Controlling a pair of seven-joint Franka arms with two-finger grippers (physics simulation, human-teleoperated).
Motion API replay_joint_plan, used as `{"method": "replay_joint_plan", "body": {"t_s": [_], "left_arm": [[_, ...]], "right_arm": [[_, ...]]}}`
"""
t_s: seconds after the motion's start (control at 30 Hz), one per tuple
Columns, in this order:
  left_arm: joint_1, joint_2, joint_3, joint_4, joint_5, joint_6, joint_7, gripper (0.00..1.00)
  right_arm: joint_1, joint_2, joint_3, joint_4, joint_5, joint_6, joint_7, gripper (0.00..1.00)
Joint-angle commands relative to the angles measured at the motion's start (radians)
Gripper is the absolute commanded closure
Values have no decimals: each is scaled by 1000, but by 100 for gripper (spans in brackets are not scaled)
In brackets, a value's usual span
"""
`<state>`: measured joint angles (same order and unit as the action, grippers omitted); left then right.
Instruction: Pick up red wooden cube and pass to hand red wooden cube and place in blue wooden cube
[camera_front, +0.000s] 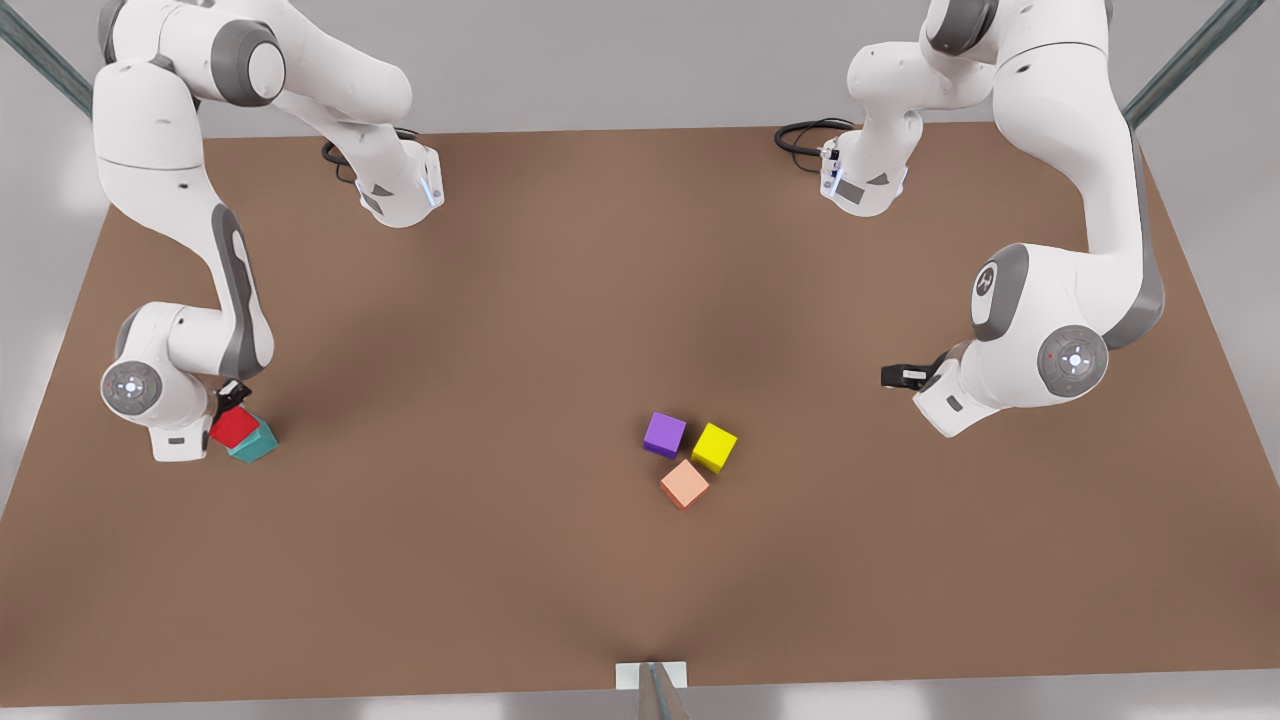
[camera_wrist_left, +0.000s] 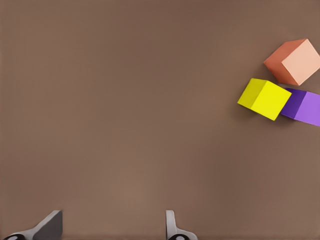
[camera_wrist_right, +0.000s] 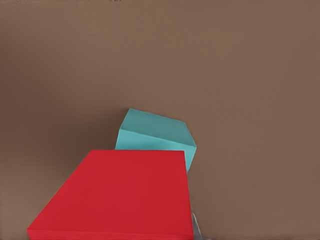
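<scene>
The red wooden cube (camera_front: 234, 428) is up in the right gripper (camera_front: 232, 400), which is on the arm at the front view's left, w/ the black fingers pinched onto its top. It sits tilted, just above and overlapping the blue wooden cube (camera_front: 256, 441), which is really more teal than blue. Can't tell from the front view whether red is touching teal or hanging a hair over it. In the right wrist view the red wooden cube (camera_wrist_right: 117, 195) is big and close, w/ the blue wooden cube (camera_wrist_right: 156, 137) poking out past its far edge, flat on the table (camera_front: 500, 330). Both are near the table's edge on the front view's left, roughly halfway along that edge.

Over toward the middle of the table, a bit nearer the front edge, there's a tight cluster of 3: purple cube (camera_front: 664, 434), yellow cube (camera_front: 714, 446), salmon-orange cube (camera_front: 685, 484). Purple and yellow are side by side, almost touching, orange just in front of the pair. Well apart from the red/teal pair.

The left gripper (camera_front: 905, 375) is on the other arm, at the front view's right, hanging above the table w/ nothing in it, just waiting. In the left wrist view its two pale fingertips (camera_wrist_left: 172, 225) are spread wide over bare brown table, and the yellow cube (camera_wrist_left: 264, 98), purple cube (camera_wrist_left: 304, 107) and salmon-orange cube (camera_wrist_left: 294, 61) sit off to one side.
</scene>
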<state>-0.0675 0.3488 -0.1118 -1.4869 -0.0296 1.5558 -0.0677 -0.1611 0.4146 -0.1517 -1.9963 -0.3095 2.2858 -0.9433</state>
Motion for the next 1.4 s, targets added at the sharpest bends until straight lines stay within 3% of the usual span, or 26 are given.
{"method": "replay_joint_plan", "body": {"t_s": [0.0,0.1,0.13,0.17,0.83,0.97,1.1,1.17,1.23,1.37], "left_arm": [[0,2,0,0,0,-2,-21,0],[2,7,0,0,2,-2,-20,0],[2,7,0,0,2,-2,-20,0],[2,7,0,0,0,-2,-20,0],[12,15,1,13,5,-2,-12,0],[5,16,1,14,5,-2,-15,0],[-3,15,0,16,5,-2,-17,0],[-3,15,0,16,2,-2,-18,0],[-3,15,0,17,3,-2,-18,0],[-1,15,0,20,3,-2,-18,0]], "right_arm": [[0,3,0,1,-5,4,118,36],[0,6,1,-1,-3,3,123,27],[0,7,1,1,-3,3,127,5],[0,7,1,2,0,3,126,0],[8,-42,29,85,99,-187,123,0],[71,-51,43,306,219,-410,159,0],[147,-71,43,413,320,-614,785,0],[167,-203,44,386,339,-689,1000,0],[190,-290,44,435,365,-764,997,0],[186,-298,37,479,365,-795,982,0]]}}
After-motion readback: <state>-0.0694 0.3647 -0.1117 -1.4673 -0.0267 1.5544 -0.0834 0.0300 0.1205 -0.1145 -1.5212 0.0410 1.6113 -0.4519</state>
